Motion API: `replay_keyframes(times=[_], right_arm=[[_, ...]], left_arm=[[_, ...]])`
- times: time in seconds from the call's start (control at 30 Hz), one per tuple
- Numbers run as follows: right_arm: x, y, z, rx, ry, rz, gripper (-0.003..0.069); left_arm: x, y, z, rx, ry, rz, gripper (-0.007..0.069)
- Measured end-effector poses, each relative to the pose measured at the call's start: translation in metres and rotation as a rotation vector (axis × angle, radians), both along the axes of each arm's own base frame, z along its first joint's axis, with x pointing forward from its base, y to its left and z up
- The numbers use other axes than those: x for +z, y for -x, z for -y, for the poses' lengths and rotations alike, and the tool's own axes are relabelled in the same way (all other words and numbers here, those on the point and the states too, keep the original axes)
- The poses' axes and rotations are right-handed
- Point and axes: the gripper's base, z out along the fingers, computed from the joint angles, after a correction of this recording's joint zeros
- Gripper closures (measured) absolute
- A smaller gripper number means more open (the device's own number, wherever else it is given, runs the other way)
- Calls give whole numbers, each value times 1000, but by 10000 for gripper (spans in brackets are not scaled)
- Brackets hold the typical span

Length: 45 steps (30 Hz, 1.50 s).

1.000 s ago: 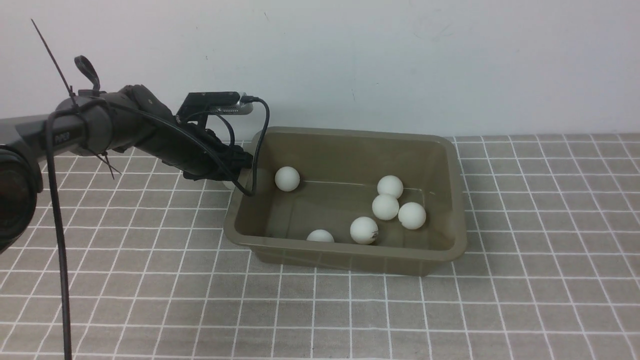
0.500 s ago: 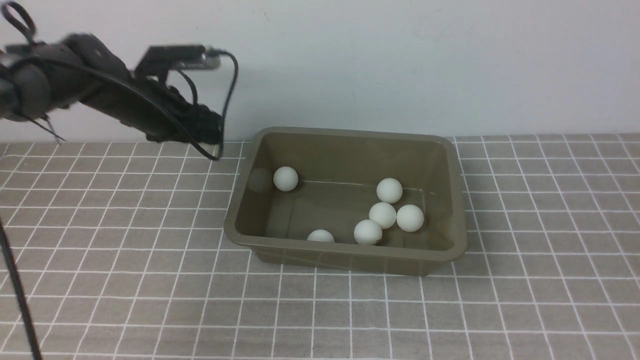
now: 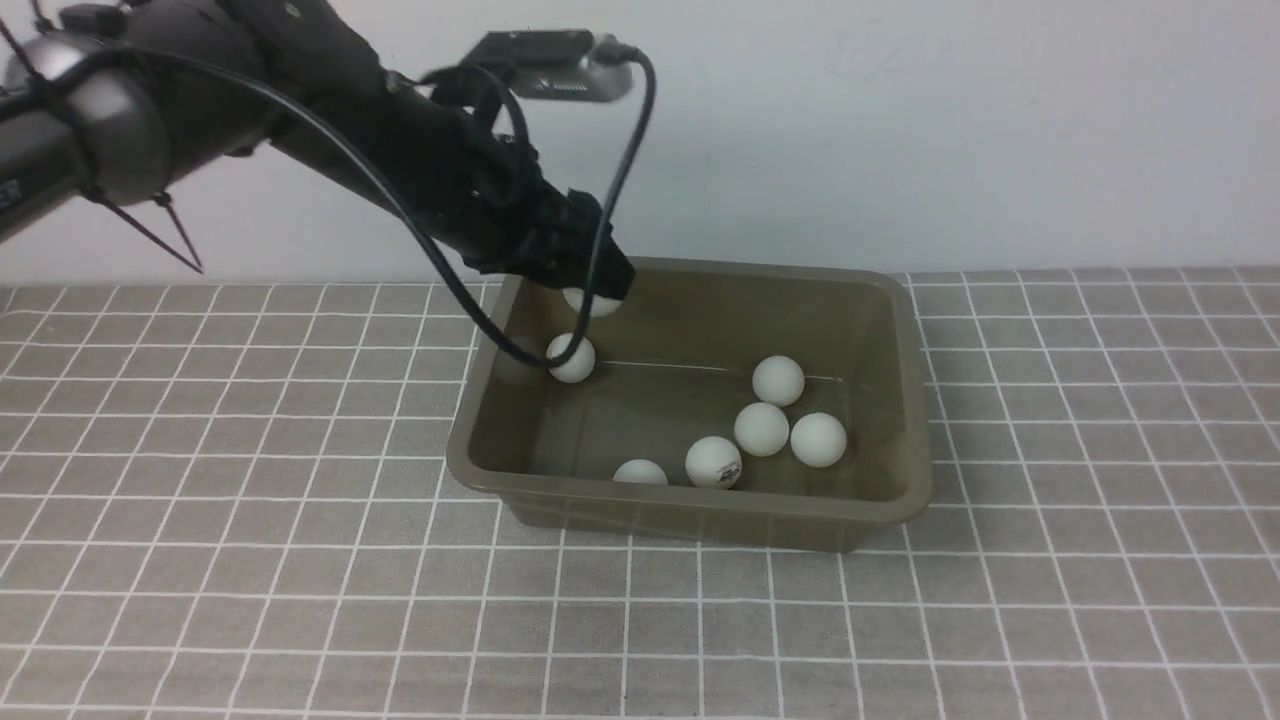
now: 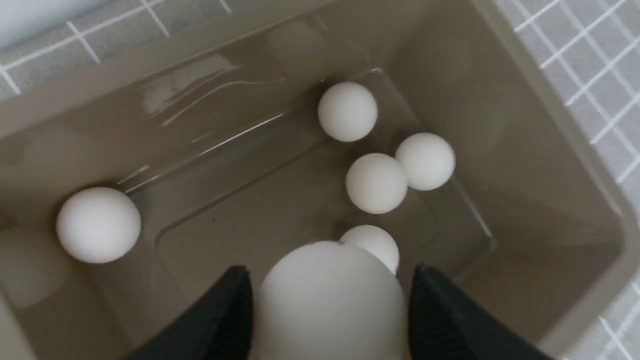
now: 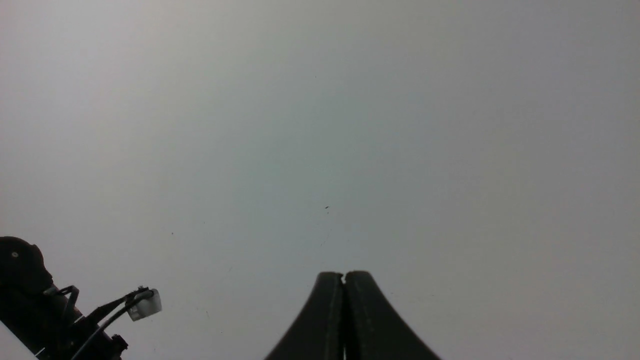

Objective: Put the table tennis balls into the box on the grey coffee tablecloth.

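The olive-brown box (image 3: 690,522) stands on the grey coffee tablecloth (image 3: 300,520). Several table tennis balls lie inside: one at the far left corner (image 3: 571,358), a cluster toward the right (image 3: 762,429), one with a dark logo (image 3: 714,462) and one by the near wall (image 3: 640,472). My left gripper (image 3: 603,288) hangs over the box's far left corner, shut on another white ball (image 3: 592,303). In the left wrist view that ball (image 4: 330,305) fills the gap between the black fingers (image 4: 225,320), above the box floor (image 4: 250,215). My right gripper (image 5: 343,275) is shut, empty, facing a blank wall.
The left arm's black cable (image 3: 470,300) loops down over the box's left rim beside the corner ball. A white wall stands right behind the box. The checked cloth stretches to both sides and in front of the box.
My left arm rose from the cloth left of the box, then swung right; its gripper now hangs over the box's far left corner with a ball. The logo ball in the box rolled slightly left.
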Motion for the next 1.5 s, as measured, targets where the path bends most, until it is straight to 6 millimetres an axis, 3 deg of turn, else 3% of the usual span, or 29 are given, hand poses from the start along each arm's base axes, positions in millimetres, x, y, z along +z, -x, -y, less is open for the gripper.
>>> replay_keyframes(times=[0.13,0.2,0.27,0.3,0.33,0.37,0.4,0.5,0.67,0.7,0.73,0.77,0.8,0.9,1.1,1.33,1.5], right_arm=[[0,0,0,0,0,0,673],[0,0,0,0,0,1,673],[0,0,0,0,0,1,673],[0,0,0,0,0,1,673],[0,0,0,0,0,1,673],[0,0,0,0,0,1,673],[0,0,0,0,0,1,673],[0,0,0,0,0,1,673],[0,0,0,0,0,1,673],[0,0,0,0,0,1,673],[0,0,0,0,0,1,673],[0,0,0,0,0,1,673],[0,0,0,0,0,1,673],[0,0,0,0,0,1,673],[0,0,0,0,0,1,673],[0,0,0,0,0,1,673],[0,0,0,0,0,1,673]], left_arm=[[-4,-3,4,73,21,-27,80],[2,-2,2,120,46,-42,87],[10,0,-4,150,52,-50,166],[22,5,-11,157,41,-41,278],[26,7,-13,157,39,-38,298],[39,15,-21,155,16,-21,439],[55,25,-27,152,-4,8,527],[98,59,-40,164,-11,100,607],[149,137,-61,198,49,268,629],[154,157,-66,209,64,306,629],[160,188,-74,225,94,367,629],[157,188,-74,227,93,359,629],[154,213,-81,245,116,403,629],[142,259,-94,291,173,500,629],[108,336,-118,376,304,696,629],[64,377,-129,408,372,748,629],[55,396,-135,408,406,843,629]])
